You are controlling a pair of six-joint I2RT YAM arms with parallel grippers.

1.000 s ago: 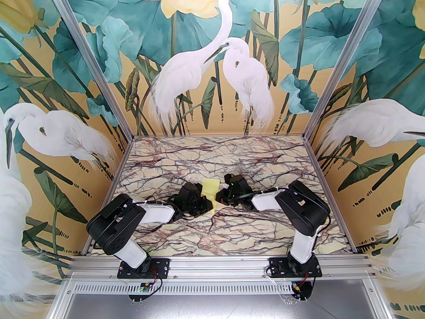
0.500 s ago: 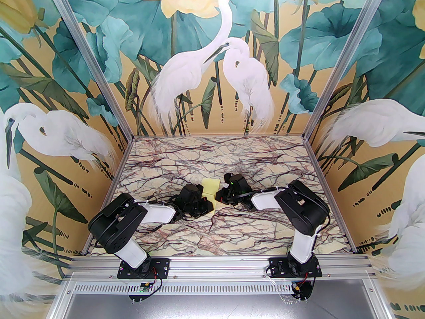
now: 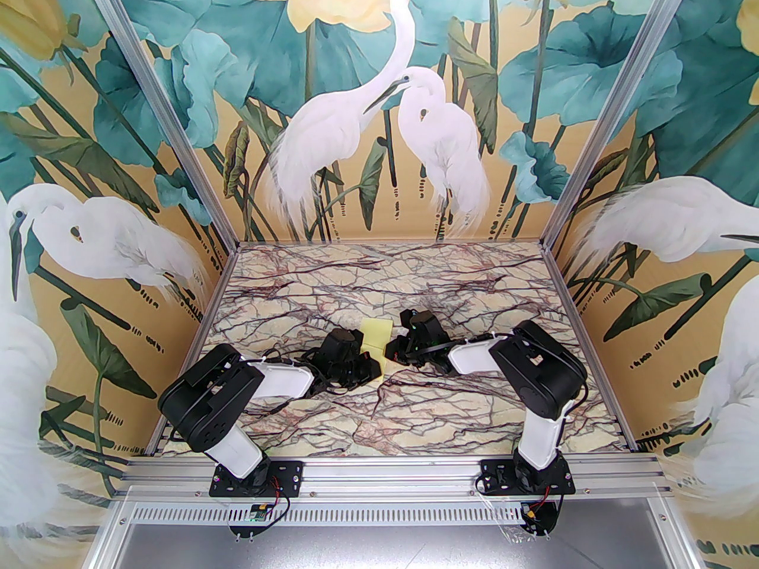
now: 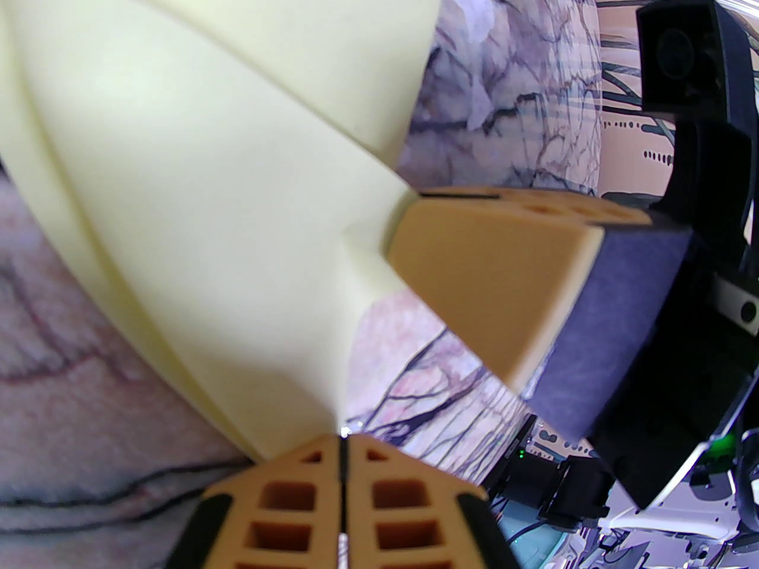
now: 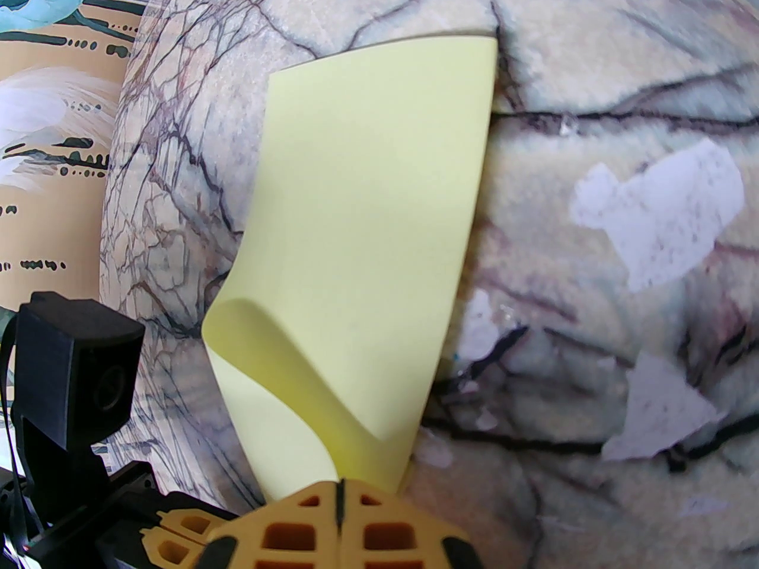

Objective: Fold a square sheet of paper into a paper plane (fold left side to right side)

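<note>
The square sheet of paper (image 3: 378, 331), pale yellow, lies mid-table between both grippers, and its near part curls up off the marble. It is a bent sheet, with no paper plane shape. My left gripper (image 3: 369, 366) is shut on its near corner; in the left wrist view the fingertips (image 4: 342, 443) meet on the paper (image 4: 207, 199). My right gripper (image 3: 391, 353) is shut on the near edge, seen in the right wrist view (image 5: 340, 486) under the curled sheet (image 5: 367, 229). The right gripper's orange finger (image 4: 492, 270) pinches the paper's side.
Marble-patterned table (image 3: 379, 430) with painted walls on three sides. White scraps (image 5: 664, 205) (image 5: 658, 418) lie flat on the table to the right of the sheet. The left arm's wrist camera (image 5: 77, 347) sits close to the sheet's left side.
The left gripper has shifted slightly right with its corner of the sheet, and the paper's far part has straightened a little. The right arm has hardly moved.
</note>
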